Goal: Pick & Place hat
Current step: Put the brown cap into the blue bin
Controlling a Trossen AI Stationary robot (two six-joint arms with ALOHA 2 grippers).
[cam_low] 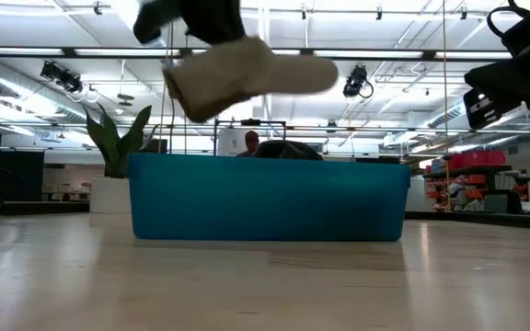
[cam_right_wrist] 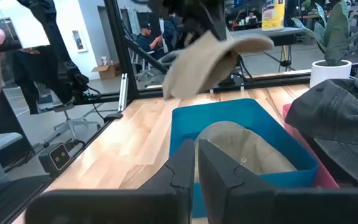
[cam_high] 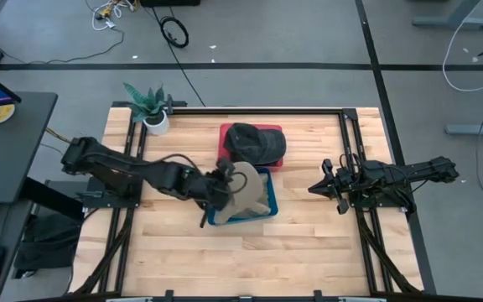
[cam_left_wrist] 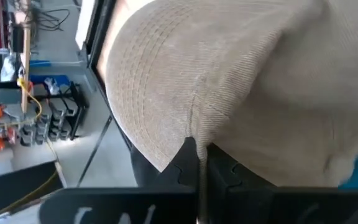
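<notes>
My left gripper [cam_high: 221, 178] is shut on a tan corduroy hat [cam_high: 246, 186] and carries it over the blue bin [cam_high: 265, 211]. From table height the hat [cam_low: 247, 74] hangs above the bin [cam_low: 265, 198]. A second tan hat [cam_right_wrist: 241, 152] lies inside the bin [cam_right_wrist: 185, 124], seen in the right wrist view below the carried hat [cam_right_wrist: 213, 59]. A dark hat [cam_high: 255, 141] rests on a red tray [cam_high: 225, 132] behind the bin. My right gripper [cam_high: 315, 187] waits shut at the table's right, its fingers [cam_right_wrist: 185, 165] pointing at the bin. My left gripper [cam_left_wrist: 197, 171] pinches the tan hat between its two fingers at an edge [cam_left_wrist: 194, 134] beside the stitched brim [cam_left_wrist: 135, 81]. The fingers come from above and from the table's left. The hat is lifted clear, hanging tilted below the fingers over the bin, its brim [cam_right_wrist: 253, 43] sticking out sideways.
A potted plant [cam_high: 151, 107] stands at the table's far left corner. Black rails [cam_high: 346, 138] run along the table's sides. Bare wood lies in front of the bin [cam_high: 241, 260]. A person [cam_low: 250, 142] shows in the room beyond.
</notes>
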